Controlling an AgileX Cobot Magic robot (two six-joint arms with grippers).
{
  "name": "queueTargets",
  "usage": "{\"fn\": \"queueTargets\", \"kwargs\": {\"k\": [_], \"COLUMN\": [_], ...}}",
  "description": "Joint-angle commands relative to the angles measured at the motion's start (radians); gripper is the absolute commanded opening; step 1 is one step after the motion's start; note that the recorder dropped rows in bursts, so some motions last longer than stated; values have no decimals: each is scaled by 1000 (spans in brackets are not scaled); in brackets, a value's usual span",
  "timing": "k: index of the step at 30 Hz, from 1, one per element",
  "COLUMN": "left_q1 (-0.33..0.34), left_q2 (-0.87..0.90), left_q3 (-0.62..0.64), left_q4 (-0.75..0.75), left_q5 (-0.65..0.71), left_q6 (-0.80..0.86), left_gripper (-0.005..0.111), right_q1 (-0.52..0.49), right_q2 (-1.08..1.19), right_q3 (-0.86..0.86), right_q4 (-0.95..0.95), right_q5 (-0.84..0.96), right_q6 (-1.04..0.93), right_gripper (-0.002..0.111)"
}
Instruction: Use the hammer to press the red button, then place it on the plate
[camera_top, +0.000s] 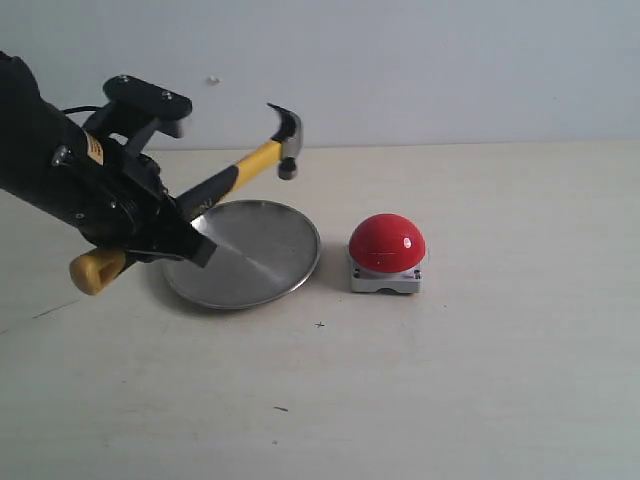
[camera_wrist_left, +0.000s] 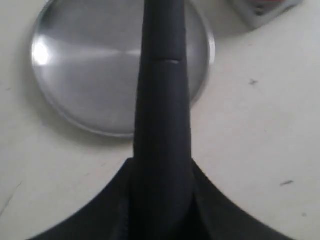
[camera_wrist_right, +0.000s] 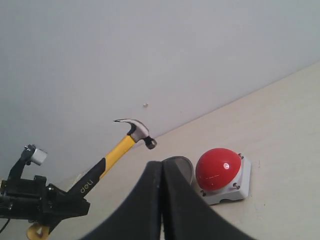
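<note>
My left gripper (camera_top: 180, 232) is shut on the hammer (camera_top: 250, 165) at its black grip and holds it in the air, tilted up to the right. The dark head (camera_top: 287, 135) hangs above the far rim of the plate (camera_top: 262, 262); the yellow butt (camera_top: 96, 271) sticks out lower left. The red button (camera_top: 387, 243) on its grey base sits on the table right of the plate, apart from the hammer. In the left wrist view the black handle (camera_wrist_left: 162, 100) runs over the plate (camera_wrist_left: 80, 75). My right gripper (camera_wrist_right: 162, 172) is shut and empty; its view shows the hammer (camera_wrist_right: 120, 150) and the button (camera_wrist_right: 218, 168).
A pale table (camera_top: 480, 380) carries the plate and button, with a plain wall (camera_top: 450, 60) behind. Only small dark specks (camera_top: 320, 324) mark the surface in front.
</note>
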Motion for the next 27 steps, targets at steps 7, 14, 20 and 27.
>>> {"fn": "queueTargets", "kwargs": {"k": [7, 14, 20, 27], "left_q1": [-113, -338, -496, -607], "left_q2": [-43, -47, -43, -43], "left_q3": [-32, -32, -32, -32], "left_q4": [158, 512, 654, 775], "left_q5": [-61, -43, -39, 79], "left_q6": [-484, -1015, -1282, -1461], "left_gripper": [0, 0, 0, 0], "right_q1": [2, 2, 2, 2], "right_q2": [-3, -3, -3, -3], "right_q3": [5, 5, 5, 5], "right_q4": [-3, -3, -3, -3], "right_q5": [-14, -14, -14, -14], "right_q6": [-4, -4, -4, -4], "right_gripper": [0, 0, 0, 0]}}
